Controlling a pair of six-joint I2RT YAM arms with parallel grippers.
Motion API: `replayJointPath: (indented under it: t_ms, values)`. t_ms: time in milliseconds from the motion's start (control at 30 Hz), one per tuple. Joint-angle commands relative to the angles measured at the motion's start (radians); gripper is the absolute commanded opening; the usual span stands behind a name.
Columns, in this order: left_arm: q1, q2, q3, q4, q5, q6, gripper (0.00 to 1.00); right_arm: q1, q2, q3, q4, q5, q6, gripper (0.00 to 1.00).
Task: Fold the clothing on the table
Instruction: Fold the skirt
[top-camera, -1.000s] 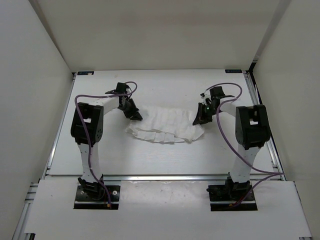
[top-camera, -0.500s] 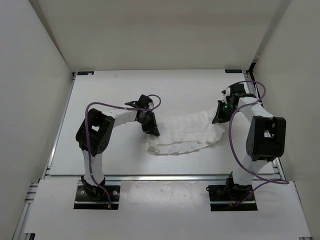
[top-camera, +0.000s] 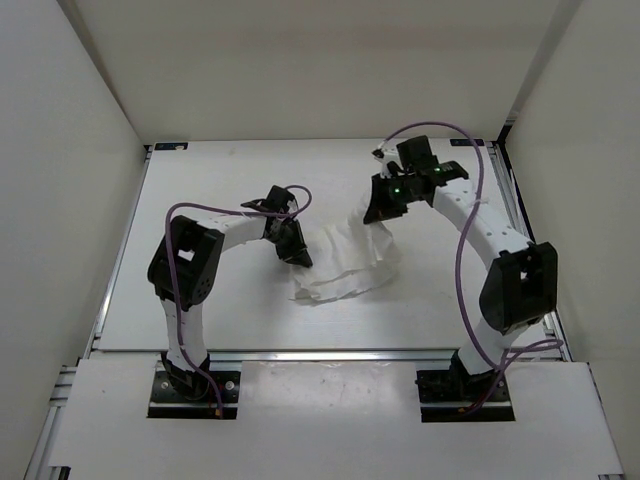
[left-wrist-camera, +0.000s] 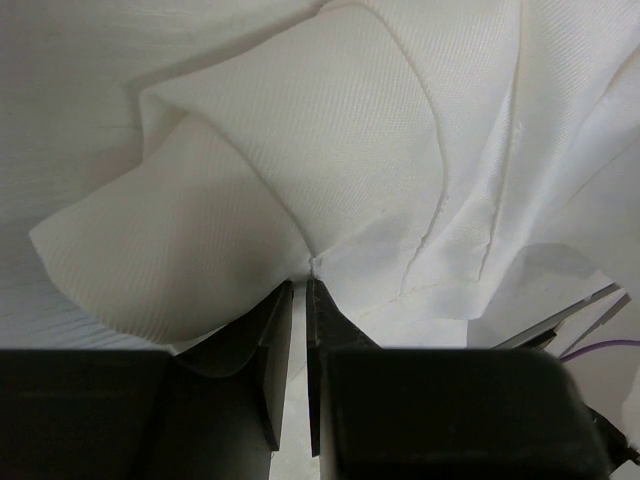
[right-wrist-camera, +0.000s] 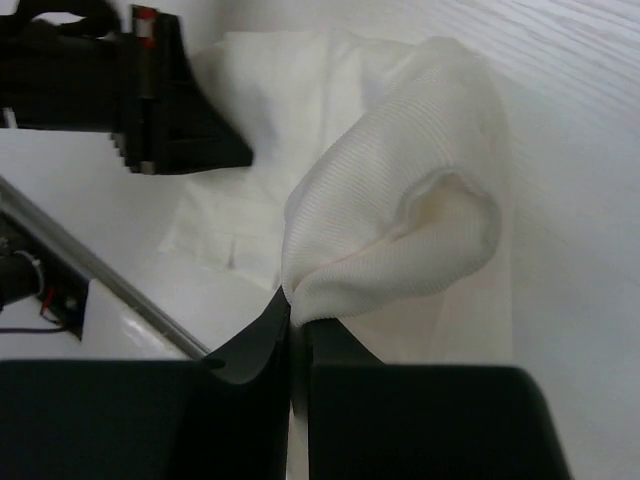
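While the left claw pinches one edge of the clothing and the right claw holds another edge raised, the garment lies bunched mid-way across the tabletop; folding looks well under way.

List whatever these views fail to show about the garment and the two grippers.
- Top view: the fingertips of the left gripper and right gripper are too small and covered by their own bodies.
- Top view: the garment is bunched, so its outline and type are unclear.
- Left wrist view: the garment runs off the top and right edges.
- Right wrist view: the gripper body hides the pinched edge.
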Motion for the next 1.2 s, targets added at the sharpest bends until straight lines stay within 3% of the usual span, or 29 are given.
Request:
replayJointPath:
  t_ms: [0,367,733,900,1167]
  values:
    - [0.015,-0.058,-0.016,0.001,-0.040,0.009,0.23,0.045,0.074,0.053,0.034,-0.140,0.044,0.00]
    - [0.062,-0.059,-0.013,0.004,-0.051,-0.007,0.23,0.163,0.246,0.089,0.147,-0.413,0.088,0.00]
    - [0.065,-0.064,-0.030,0.018,-0.055,-0.037,0.22,0.188,0.413,0.230,0.208,-0.443,0.137,0.00]
    - [0.080,-0.076,-0.032,0.006,-0.060,-0.036,0.22,0.161,0.447,0.194,0.271,-0.547,0.183,0.27]
    - [0.119,-0.081,-0.024,0.003,-0.061,-0.040,0.22,0.125,0.309,0.040,0.718,-0.817,0.454,0.39]
